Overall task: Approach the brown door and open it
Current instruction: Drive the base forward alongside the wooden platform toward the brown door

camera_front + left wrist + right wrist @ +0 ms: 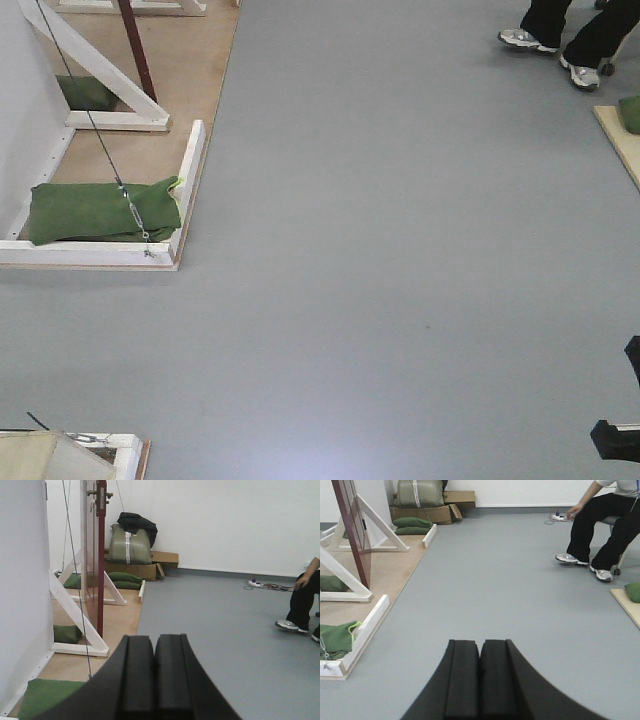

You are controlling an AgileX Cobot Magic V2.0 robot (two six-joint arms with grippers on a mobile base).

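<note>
The brown door stands edge-on at the left of the left wrist view, glossy reddish-brown, with a brass handle near the top. It also shows in the right wrist view at the far left, and its lower edge shows in the front view. My left gripper is shut and empty, well short of the door. My right gripper is shut and empty above grey floor.
White wooden braces and a white base frame hold the door on a plywood floor. Green sandbags lie on the frame. A cable runs down to it. A seated person is at the right. Cardboard boxes stand by the far wall.
</note>
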